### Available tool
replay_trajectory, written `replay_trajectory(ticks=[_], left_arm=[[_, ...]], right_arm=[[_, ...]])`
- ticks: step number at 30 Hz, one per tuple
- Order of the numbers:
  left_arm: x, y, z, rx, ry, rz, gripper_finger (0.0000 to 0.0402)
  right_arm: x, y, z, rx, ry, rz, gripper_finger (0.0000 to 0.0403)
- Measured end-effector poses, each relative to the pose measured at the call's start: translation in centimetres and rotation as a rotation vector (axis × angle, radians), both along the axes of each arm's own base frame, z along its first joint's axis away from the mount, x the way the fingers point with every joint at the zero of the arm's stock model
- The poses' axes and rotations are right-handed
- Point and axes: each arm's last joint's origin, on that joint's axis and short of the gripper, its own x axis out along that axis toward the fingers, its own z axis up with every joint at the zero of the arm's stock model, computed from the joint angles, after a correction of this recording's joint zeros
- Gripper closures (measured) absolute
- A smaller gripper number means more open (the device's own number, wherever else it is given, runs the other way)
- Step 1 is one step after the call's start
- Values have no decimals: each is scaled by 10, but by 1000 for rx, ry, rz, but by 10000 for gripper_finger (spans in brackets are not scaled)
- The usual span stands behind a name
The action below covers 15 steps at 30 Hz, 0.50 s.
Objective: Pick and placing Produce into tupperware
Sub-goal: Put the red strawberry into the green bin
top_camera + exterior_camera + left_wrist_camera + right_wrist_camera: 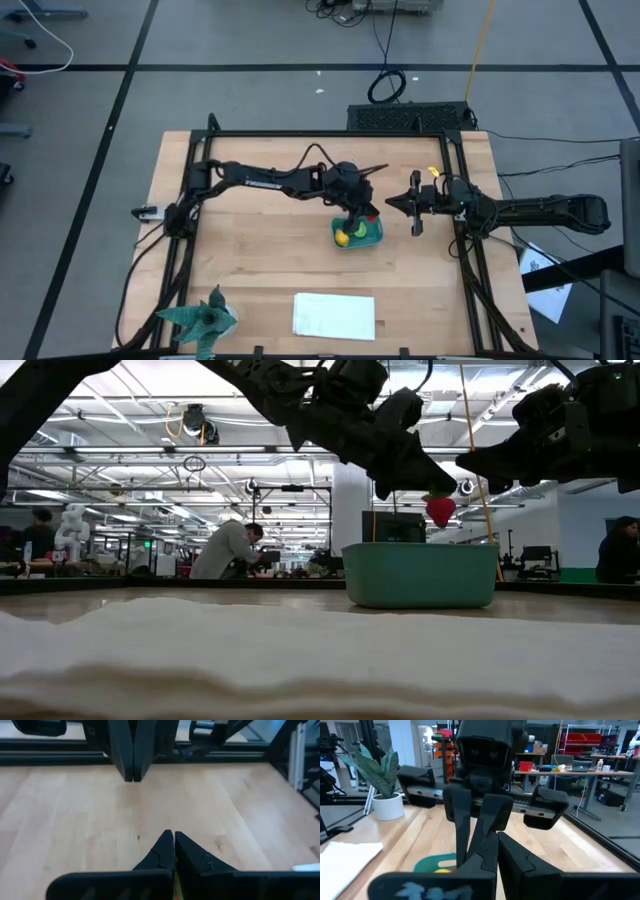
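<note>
The left pincer [432,488] hung pinching a small red toy piece [439,510] above the teal plastic tub [420,575]; yellow lemon-like piece [342,238] and green piece [356,232] lay inside already.

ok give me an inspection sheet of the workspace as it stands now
surface: wooden table, tub near the middle.
job's things: teal tub holds the yellow piece and green piece; red piece hangs above the tub.
clutter: white sheet; green potted plant.
grippers: left gripper shut on the red piece; right gripper shut, empty, beside the tub.
cables: black loop on the floor.
surroundings: people at benches behind.
</note>
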Motion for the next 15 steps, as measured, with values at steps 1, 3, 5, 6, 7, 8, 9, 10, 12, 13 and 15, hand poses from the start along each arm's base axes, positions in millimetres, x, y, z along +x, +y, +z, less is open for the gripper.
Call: replay_trajectory(ticks=[1, 3, 5, 6, 7, 8, 9, 10, 12, 13, 15], left_arm=[[2, -2, -4, 15, -1, 4, 401], [5, -5, -8, 38, -16, 13, 401], [6, -8, -15, 47, 3, 22, 401], [9, -9, -18, 60, -9, 36, 401], [10, -10, -20, 70, -9, 50, 401], [10, -11, -21, 72, 3, 58, 401], [10, -13, -22, 72, 11, 71, 401], [11, -13, -24, 75, 8, 90, 401], [12, -16, -25, 82, 10, 118, 401], [12, -17, -27, 81, 22, 122, 401], [12, -22, -28, 89, 25, 121, 401]], right_arm=[[0, 0, 0, 0, 1, 0, 403], [0, 0, 0, 0, 1, 0, 403], [0, 0, 0, 0, 2, -1, 403], [0, 0, -1, 1, 7, 0, 403], [0, 0, -1, 1, 8, 0, 403], [0, 0, 0, 1, 5, 0, 403], [0, 0, 0, 0, 3, 0, 403], [0, 0, -1, 2, 8, 0, 403], [0, 0, -1, 2, 10, 0, 403], [0, 0, -1, 2, 8, 0, 403], [0, 0, -1, 2, 9, 0, 403]])
